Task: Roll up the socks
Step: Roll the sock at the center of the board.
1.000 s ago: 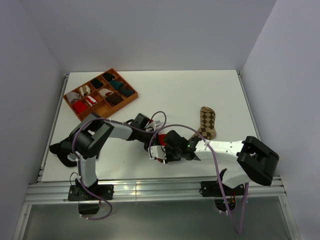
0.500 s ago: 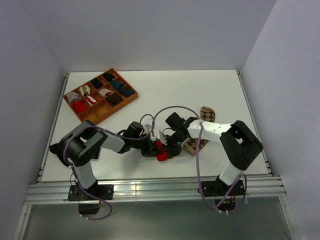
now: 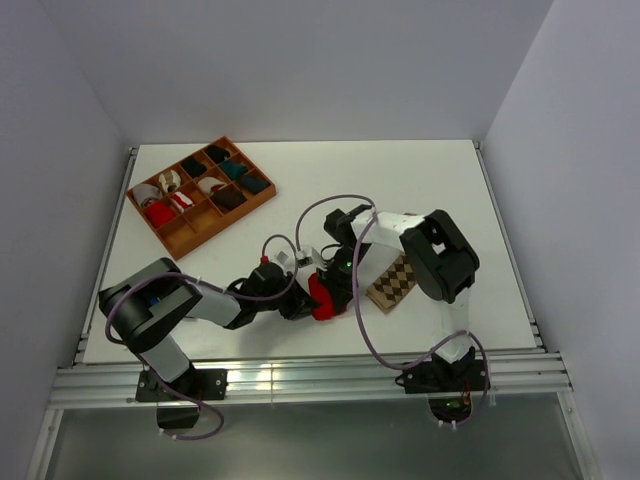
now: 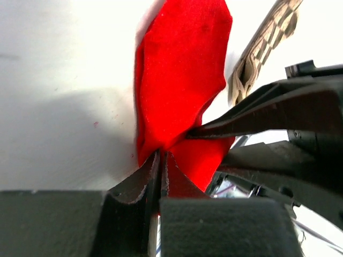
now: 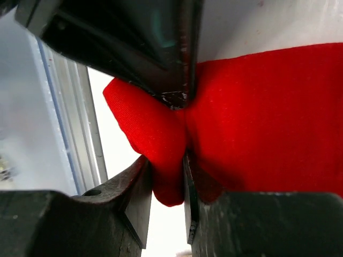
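Observation:
The red sock point(image 3: 322, 296) lies bunched near the table's front middle; its white patch is hidden. My left gripper point(image 3: 301, 303) is at its left side, shut on an edge of the red sock point(image 4: 182, 80). My right gripper point(image 3: 337, 284) comes from the right and is shut on a fold of the same red sock point(image 5: 257, 134). The two grippers' fingers meet at the sock. The argyle sock point(image 3: 392, 282) lies flat just right of the red one, partly under the right arm, and also shows in the left wrist view point(image 4: 268, 43).
An orange divided tray point(image 3: 262, 198) holding several sock rolls stands at the back left. The table's front rail point(image 3: 320, 378) runs just below the grippers. White walls stand on three sides.
The right arm has folded in toward the centre and its wrist swung over the argyle sock, which lies where it was. The left arm has dropped toward the front. Both stay at the red sock.

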